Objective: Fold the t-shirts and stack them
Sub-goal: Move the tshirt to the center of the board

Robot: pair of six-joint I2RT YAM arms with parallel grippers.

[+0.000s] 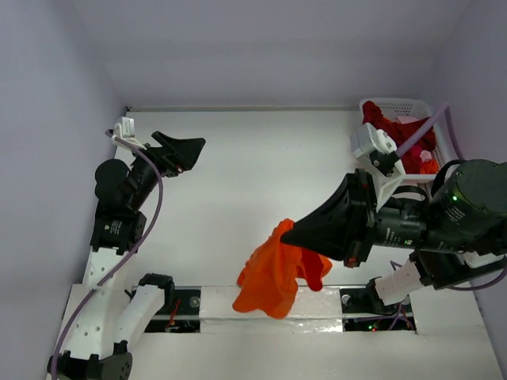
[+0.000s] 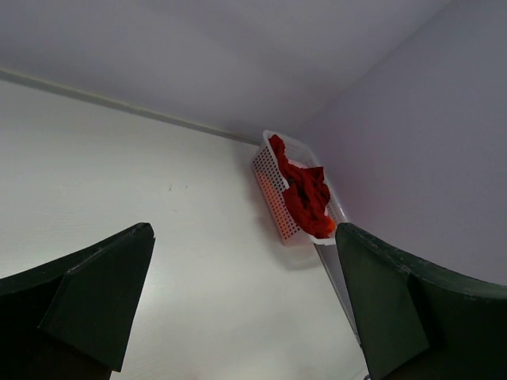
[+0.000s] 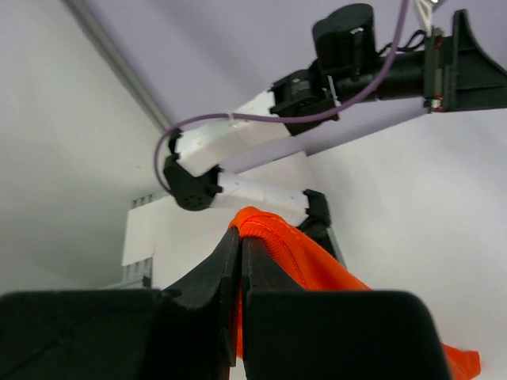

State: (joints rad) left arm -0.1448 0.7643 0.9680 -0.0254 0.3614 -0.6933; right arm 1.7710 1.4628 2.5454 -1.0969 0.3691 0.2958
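Observation:
A bright orange t-shirt (image 1: 273,273) hangs bunched in the air over the near middle of the table. My right gripper (image 1: 287,233) is shut on its top edge, and the wrist view shows the orange hem (image 3: 273,237) pinched between the closed black fingers. Dark red t-shirts (image 1: 392,127) lie heaped in the white lattice basket (image 1: 408,104) at the back right, also visible as dark red t-shirts (image 2: 305,194) from the left wrist. My left gripper (image 1: 190,148) hovers at the back left, jaws wide open and holding nothing.
The white lattice basket (image 2: 273,190) stands against the right wall. A white table (image 1: 253,174) stretches between the arms. The arm bases and a white rail (image 1: 206,305) line the near edge. Grey walls close in on all sides.

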